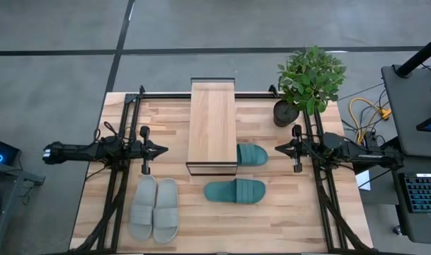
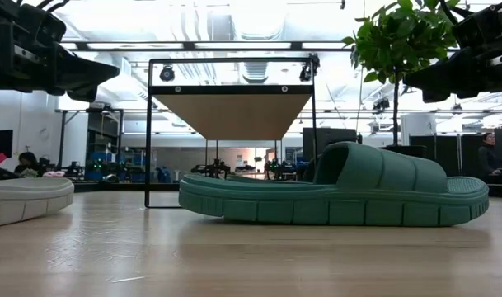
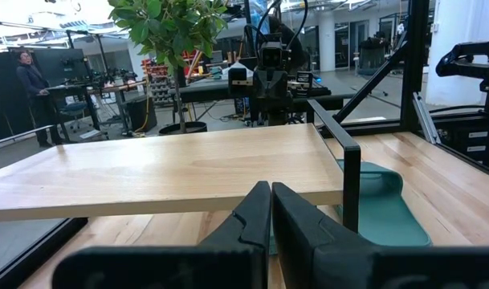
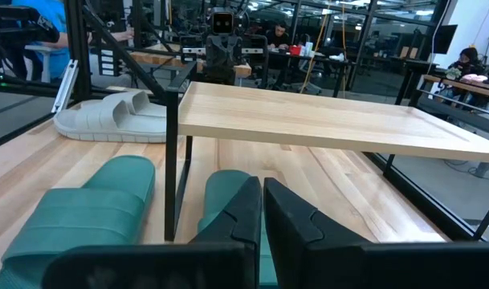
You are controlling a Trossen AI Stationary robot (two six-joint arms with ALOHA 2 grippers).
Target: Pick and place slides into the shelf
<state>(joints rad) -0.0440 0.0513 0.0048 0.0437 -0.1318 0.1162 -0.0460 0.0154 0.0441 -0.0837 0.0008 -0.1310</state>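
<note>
Two robot arms wait at either side of a wooden worktop point(image 1: 272, 219), nothing yet in hand. The left tool point(image 1: 158, 149) sits pinched tight and empty, pointed in toward the shelf point(image 1: 212, 124); the right tool point(image 1: 280, 148) mirrors it from the opp. side, also pinched tight, also carrying nothing. Both hang above the boards, well clear of the footwear, which looks like a rest pose before any pick.

The shelf stands mid-worktop, its plank top bare, thin black wire legs leaving open space underneath – prob. where the sandals are meant to go. One teal slide point(image 1: 252, 154) lies just beside the shelf's right-hand edge, part tucked against the frame; the right wrist view shows its heel reaching under the plank. The 2nd teal slide point(image 1: 235, 190) lies crosswise nearer the front, apart from its mate, filling the low view. The grey pair point(image 1: 154, 208) sits side by side at front left, touching or nearly so, closest to the left arm.

A potted plant point(image 1: 308, 81) occupies the back right corner, near the right arm's base. People can be seen at desks in the room beyond.

Judging by the layout, the task is hardly started: three sandals are plainly outside the shelf. Split looks natural – grey for left arm, teal for right.
</note>
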